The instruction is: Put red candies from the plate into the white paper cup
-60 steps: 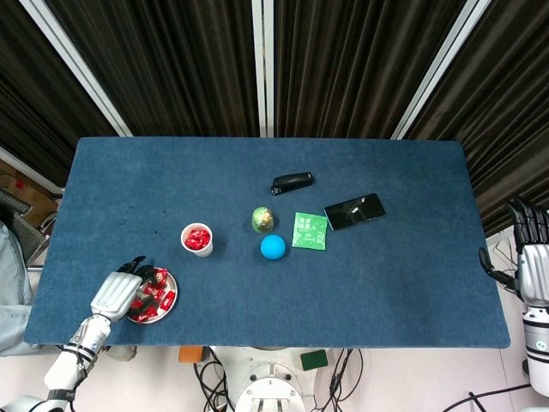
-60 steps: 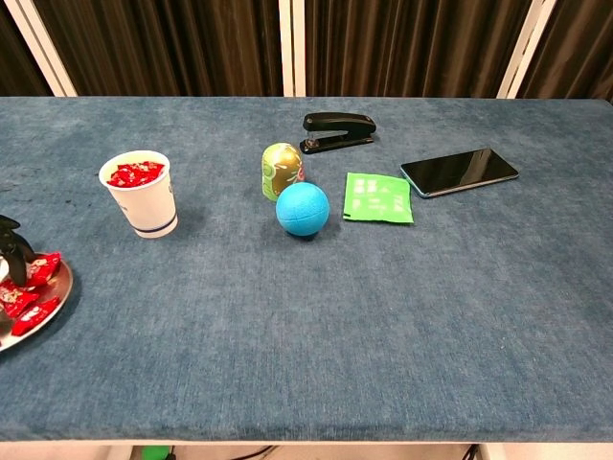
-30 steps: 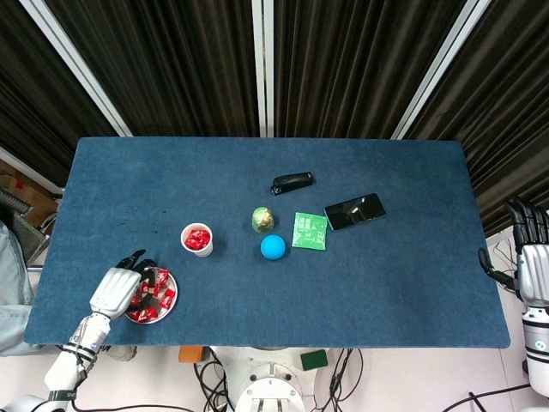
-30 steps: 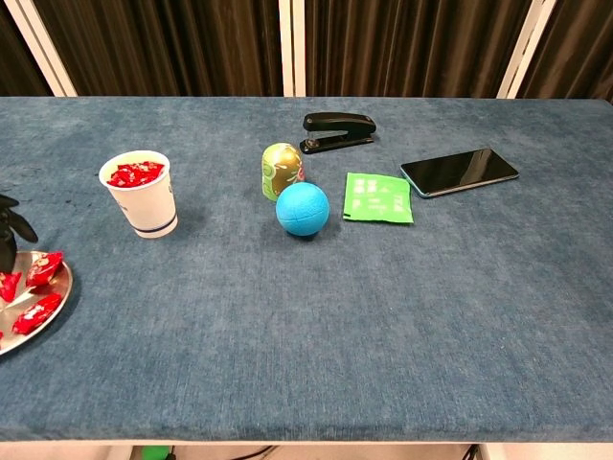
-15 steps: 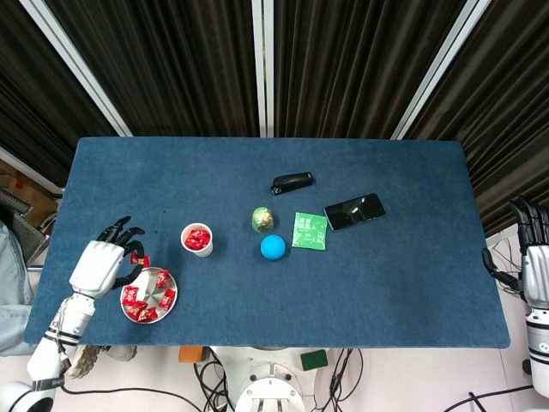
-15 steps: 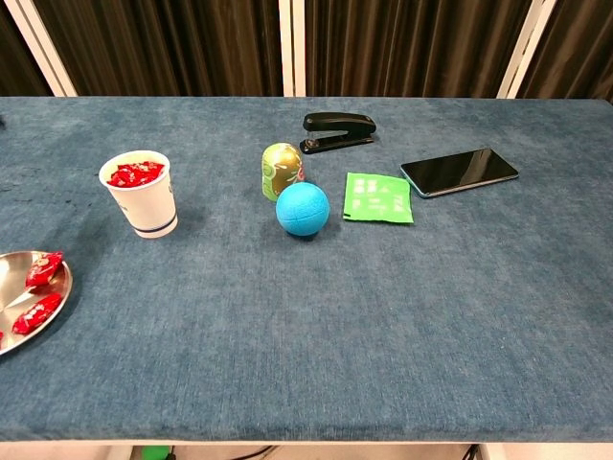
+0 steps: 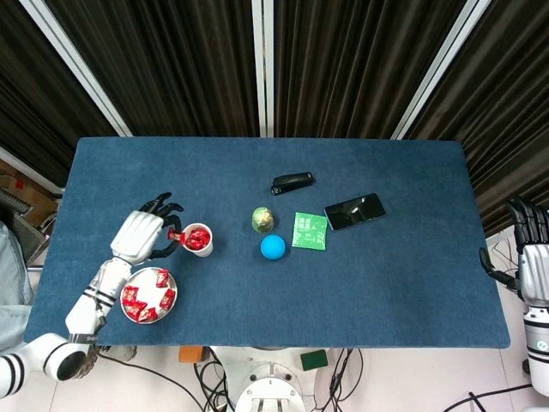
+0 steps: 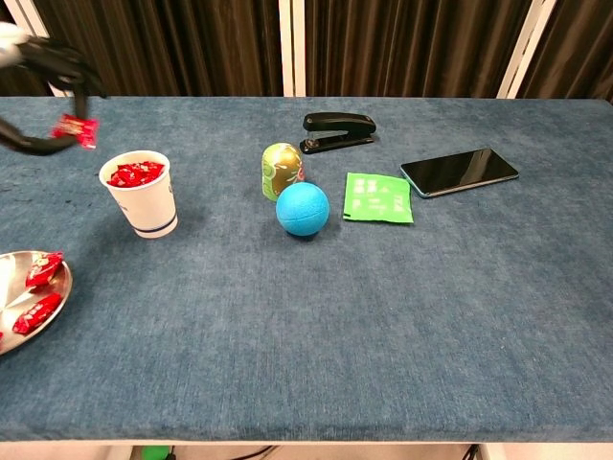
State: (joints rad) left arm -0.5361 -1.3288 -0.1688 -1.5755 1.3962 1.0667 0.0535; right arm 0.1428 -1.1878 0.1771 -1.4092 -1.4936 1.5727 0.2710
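Red candy [image 8: 75, 127] pinched by left hand [image 7: 141, 235] beside white paper cup [image 8: 140, 194].

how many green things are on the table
2: a green and gold egg-shaped toy beside the blue ball, and a flat green packet between the ball and the black phone. None looks hidden.

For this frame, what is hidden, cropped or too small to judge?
- Plate: chest view's left edge cuts it off, so count its candies from the head view.
- Left hand: mostly outside the chest view; only its fingers pinching a red candy show.
- Right hand: cropped by the head view's right edge, absent from the chest view.
- Green packet: print too small to read.
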